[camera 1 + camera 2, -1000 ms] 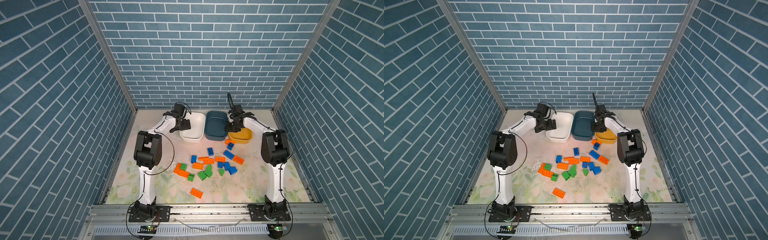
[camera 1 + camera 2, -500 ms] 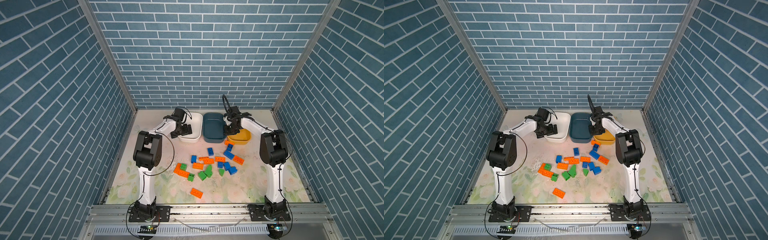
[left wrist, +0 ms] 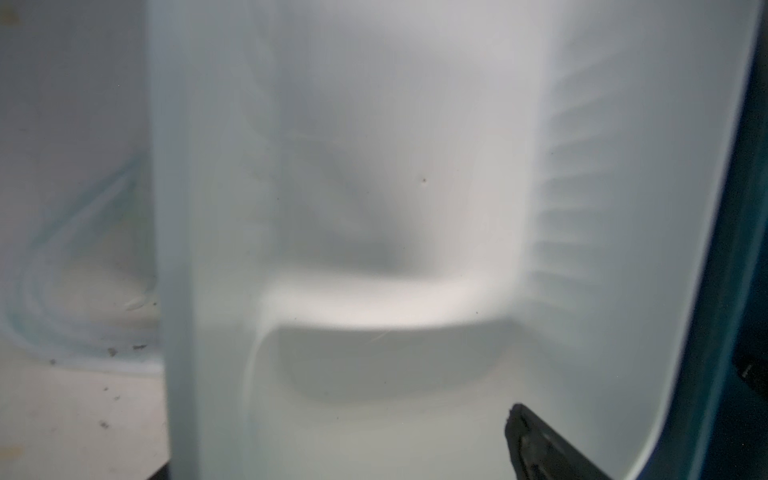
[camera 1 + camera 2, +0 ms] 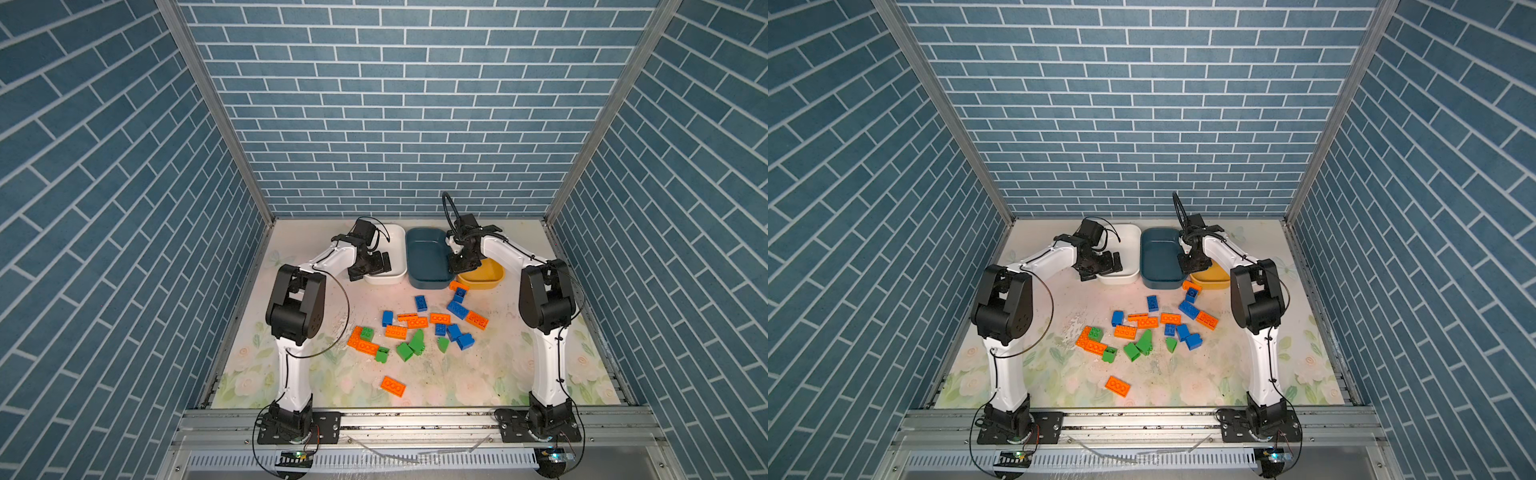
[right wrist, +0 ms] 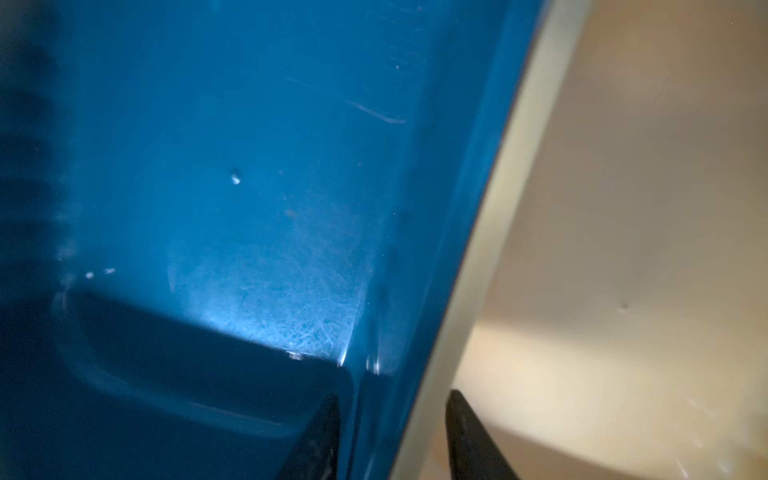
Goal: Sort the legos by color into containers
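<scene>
L gripper [image 4: 376, 266]: fingers full open, nothing held; at white tub [image 4: 395, 245], front-left corner. One finger [image 3: 540, 449] inside tub in wrist view.
R gripper [image 5: 390, 403]: fingers [image 5: 316, 444] narrow gap, astride side-by-side walls of blue tub [image 4: 428, 257] & yellow tub [image 4: 486, 278], one finger in each. Can't tell if clamped.
Tubs: row at back of mat [image 4: 457, 382]; white, blue, yellow, L to R.
Legos [image 4: 415, 322]: orange, blue, green, loose on mat in front of tubs; a couple just by yellow tub's front.
Orange brick [image 4: 392, 386]: alone, nearer arm bases.
</scene>
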### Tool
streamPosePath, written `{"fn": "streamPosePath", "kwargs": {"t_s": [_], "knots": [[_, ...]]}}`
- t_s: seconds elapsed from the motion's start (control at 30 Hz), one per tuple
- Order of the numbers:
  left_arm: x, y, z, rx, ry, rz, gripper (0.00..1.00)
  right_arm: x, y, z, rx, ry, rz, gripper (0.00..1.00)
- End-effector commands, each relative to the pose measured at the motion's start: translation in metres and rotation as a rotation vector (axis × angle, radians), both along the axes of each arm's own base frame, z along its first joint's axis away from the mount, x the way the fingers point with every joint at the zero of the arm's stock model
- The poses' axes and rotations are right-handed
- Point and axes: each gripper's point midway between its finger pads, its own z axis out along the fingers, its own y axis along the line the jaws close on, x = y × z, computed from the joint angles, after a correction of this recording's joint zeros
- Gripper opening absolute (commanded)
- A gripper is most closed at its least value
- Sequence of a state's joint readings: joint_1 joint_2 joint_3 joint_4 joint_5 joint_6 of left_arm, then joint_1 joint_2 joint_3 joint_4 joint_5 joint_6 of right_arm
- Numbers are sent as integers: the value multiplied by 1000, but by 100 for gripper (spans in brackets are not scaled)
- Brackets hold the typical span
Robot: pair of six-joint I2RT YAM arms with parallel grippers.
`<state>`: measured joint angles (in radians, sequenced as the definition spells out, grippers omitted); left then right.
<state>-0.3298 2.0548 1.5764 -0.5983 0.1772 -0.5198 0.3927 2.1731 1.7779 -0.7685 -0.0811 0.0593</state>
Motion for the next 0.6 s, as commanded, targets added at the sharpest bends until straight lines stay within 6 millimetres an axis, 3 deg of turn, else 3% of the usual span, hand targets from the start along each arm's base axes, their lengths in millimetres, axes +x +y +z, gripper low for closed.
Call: {"fn": "streamPosePath", "kwargs": {"t_s": [0.0,0.13,0.3,0.47,0.57], "knots": [[-7,27,16,108,-17,70,99,14,-3,33,-2,-93,-59,45],[-6,34,17,141,-33,83,99,15,-14,33,-42,-119,-106,43],[-8,47,2,227,14,103,99,20,-26,26,-106,-120,-166,41],[-15,70,0,339,34,162,99,24,-27,25,-110,-120,-200,41],[-18,69,1,325,34,155,99,23,-15,27,-41,-111,-178,41]]}}
